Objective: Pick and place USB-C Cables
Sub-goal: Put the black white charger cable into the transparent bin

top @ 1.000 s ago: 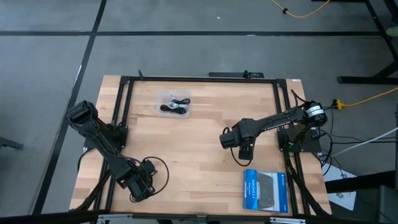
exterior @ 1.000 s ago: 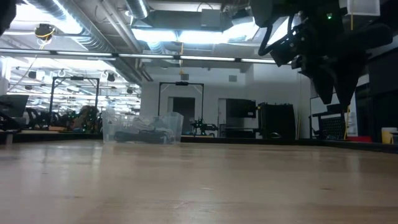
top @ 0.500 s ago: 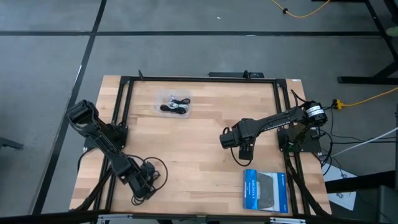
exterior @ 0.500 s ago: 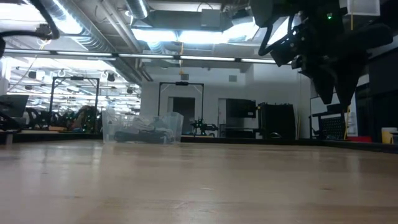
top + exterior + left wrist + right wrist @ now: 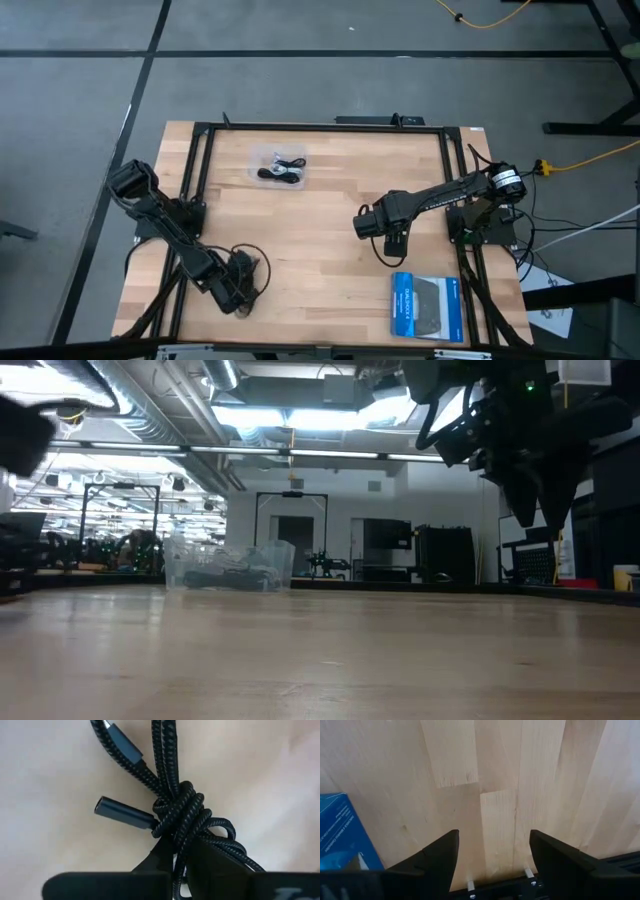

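Note:
My left gripper is near the table's front left and is shut on a black braided USB-C cable, a short bundle knotted in the middle. Its two connectors stick out beyond the knot. More black cables lie in a clear container near the back of the table, a little left of centre; the container also shows in the low view. My right gripper hangs open and empty above the table's right middle; it also shows in the right wrist view. My left gripper pinches the cable bundle between its two fingers, just below the knot. Several strands pass between the fingers. The knot and both connector ends reach out past the fingertips. The bundle is close to the table.
A blue box lies flat near the front right corner and also shows in the right wrist view. A black frame runs round the table. Bare wood lies between the two arms.
My left gripper has moved a little toward the table's right edge and has just shut on the cable.

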